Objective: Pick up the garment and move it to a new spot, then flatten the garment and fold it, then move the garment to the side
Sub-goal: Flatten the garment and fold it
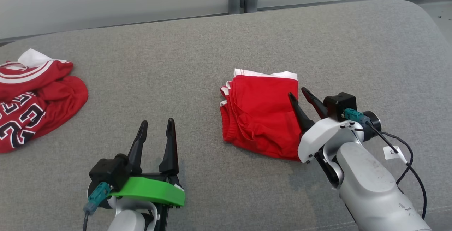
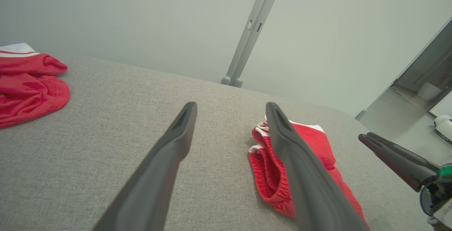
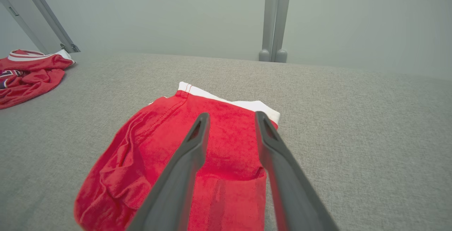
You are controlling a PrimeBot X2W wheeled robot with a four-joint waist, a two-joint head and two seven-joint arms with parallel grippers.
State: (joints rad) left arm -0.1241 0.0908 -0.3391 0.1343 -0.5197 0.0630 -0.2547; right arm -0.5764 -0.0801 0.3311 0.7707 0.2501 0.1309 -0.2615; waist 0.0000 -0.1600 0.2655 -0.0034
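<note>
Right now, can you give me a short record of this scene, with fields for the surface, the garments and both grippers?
surface: grey fabric surface
folded garment: red with white trim, folded, lying right of centre
second garment: red jersey, crumpled, at the far left
left gripper: fingers apart, holding nothing, over bare fabric
right gripper: fingers apart, holding nothing, at the folded garment's right edge
</note>
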